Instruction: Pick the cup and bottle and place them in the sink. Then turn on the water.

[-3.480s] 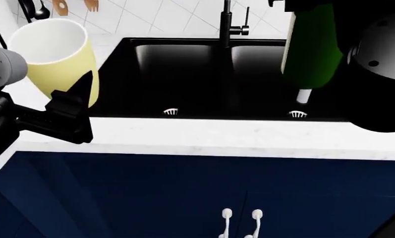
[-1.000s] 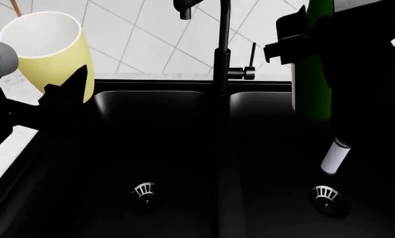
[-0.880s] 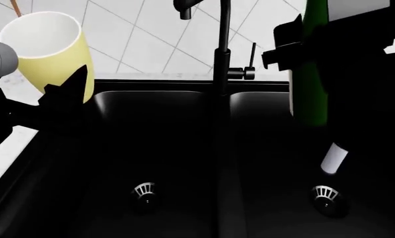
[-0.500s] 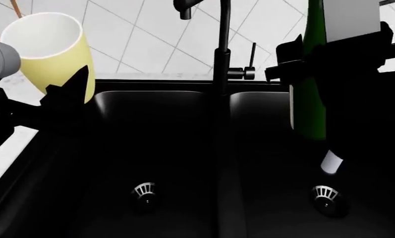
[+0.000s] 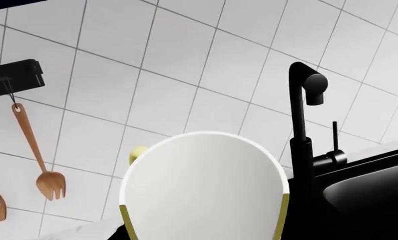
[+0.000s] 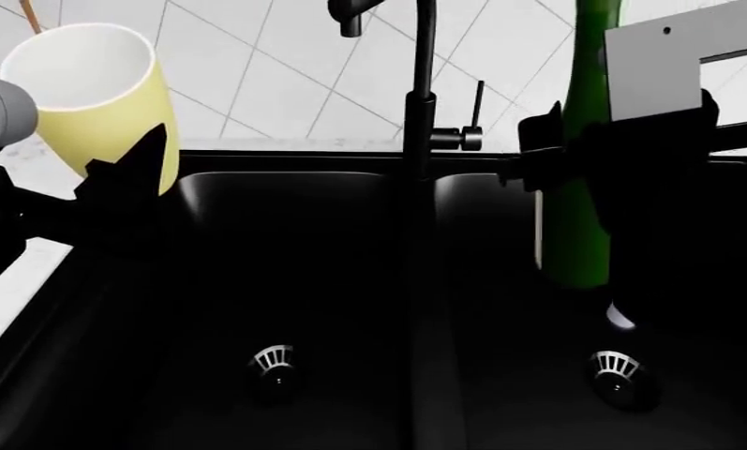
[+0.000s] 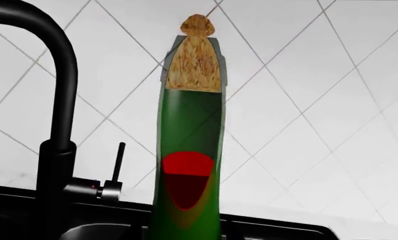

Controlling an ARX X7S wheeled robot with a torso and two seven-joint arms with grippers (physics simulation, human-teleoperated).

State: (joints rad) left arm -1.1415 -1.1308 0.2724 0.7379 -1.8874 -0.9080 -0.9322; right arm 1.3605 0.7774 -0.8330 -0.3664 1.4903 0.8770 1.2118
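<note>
- Head view: my left gripper (image 6: pixel 129 183) is closed on the cup (image 6: pixel 92 94), its dark fingers against the pale yellow wall. The cup sits upright, white inside showing, held in the air over the counter edge just left of the sink (image 6: pixel 286 281).
- Head view: my right gripper (image 6: pixel 574 159) is clamped round the bottle (image 6: pixel 575 216), which hangs nearly upright over the right basin. Its green body is lit above the grip and darker below; a small white patch shows near its lower end, above the right drain (image 6: pixel 615 364). I cannot tell whether it touches the basin floor.
- Head view: the black faucet (image 6: pixel 420 94) rises behind the centre divider, between the two basins, with its lever (image 6: pixel 476 108) to the right. The left drain (image 6: pixel 273 361) lies bare in the left basin.
- Left wrist view: the cup (image 5: pixel 205 190) fills the lower middle, rim toward the camera. My fingers are out of sight here. The faucet (image 5: pixel 302 125) stands beside it, and a wooden fork (image 5: pixel 39 150) hangs on the tiled wall.
- Right wrist view: the bottle (image 7: pixel 189 165) runs up the middle, cork (image 7: pixel 195 55) at its top against the tiles, a red mark on its body. The faucet (image 7: pixel 55 115) curves beside it. My fingers are not visible here.
</note>
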